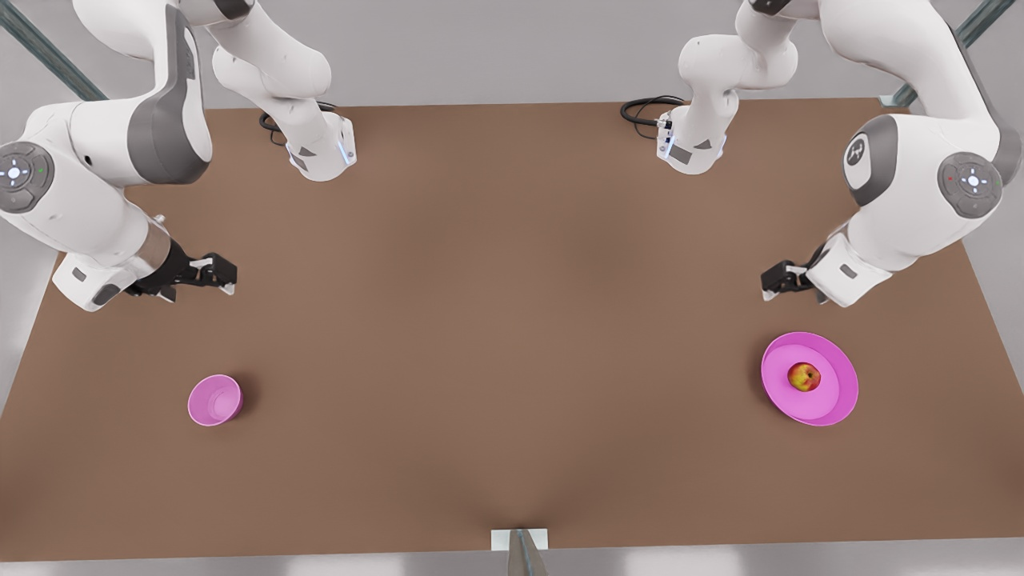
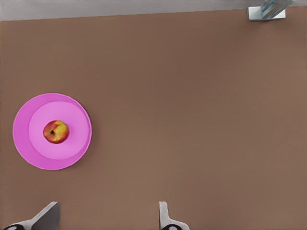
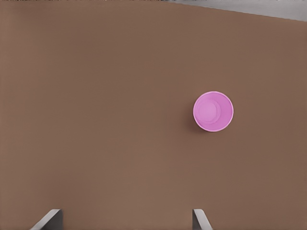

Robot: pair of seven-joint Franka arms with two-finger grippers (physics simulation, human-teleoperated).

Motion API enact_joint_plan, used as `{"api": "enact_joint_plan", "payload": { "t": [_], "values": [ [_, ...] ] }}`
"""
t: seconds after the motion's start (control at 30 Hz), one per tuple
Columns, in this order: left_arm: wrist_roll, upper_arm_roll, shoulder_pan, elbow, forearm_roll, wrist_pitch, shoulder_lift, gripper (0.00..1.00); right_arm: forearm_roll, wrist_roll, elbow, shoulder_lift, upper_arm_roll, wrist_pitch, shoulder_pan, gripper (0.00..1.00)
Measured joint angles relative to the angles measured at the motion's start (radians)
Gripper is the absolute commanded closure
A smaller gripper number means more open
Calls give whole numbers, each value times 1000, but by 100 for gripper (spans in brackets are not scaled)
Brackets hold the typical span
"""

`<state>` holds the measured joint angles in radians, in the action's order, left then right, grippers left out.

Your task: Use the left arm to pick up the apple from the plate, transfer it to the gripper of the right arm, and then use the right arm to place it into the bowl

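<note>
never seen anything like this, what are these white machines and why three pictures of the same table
They are two robot arms in a simulation, each ending in a two-finger gripper. The front view looks down on a brown table. The other two come from cameras on the wrists. The left gripper, on the front view's right, is open above the table near a plate holding an apple. The right gripper, on the front view's left, is also open, near a small bowl. Neither holds anything.
</note>
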<state>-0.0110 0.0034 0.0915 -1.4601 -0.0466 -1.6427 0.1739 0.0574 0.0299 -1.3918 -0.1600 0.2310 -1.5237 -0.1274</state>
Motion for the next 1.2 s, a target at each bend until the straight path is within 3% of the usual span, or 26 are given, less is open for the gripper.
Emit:
{"api": "enact_joint_plan", "payload": {
  "t": [0.37, 0.7, 1.2],
  "values": [
    [51, 105, -178, -59, -66, -347, 368, 0, 1, 8, 0, -1, 0, -17, -2, 0],
    [213, 103, -265, -185, -162, -623, 472, 0, 0, 12, -1, 1, 0, -19, -1, 0],
    [367, 102, -250, -231, -176, -712, 534, 0, 0, 15, -2, 1, -2, -15, -5, 0]
  ]
}}
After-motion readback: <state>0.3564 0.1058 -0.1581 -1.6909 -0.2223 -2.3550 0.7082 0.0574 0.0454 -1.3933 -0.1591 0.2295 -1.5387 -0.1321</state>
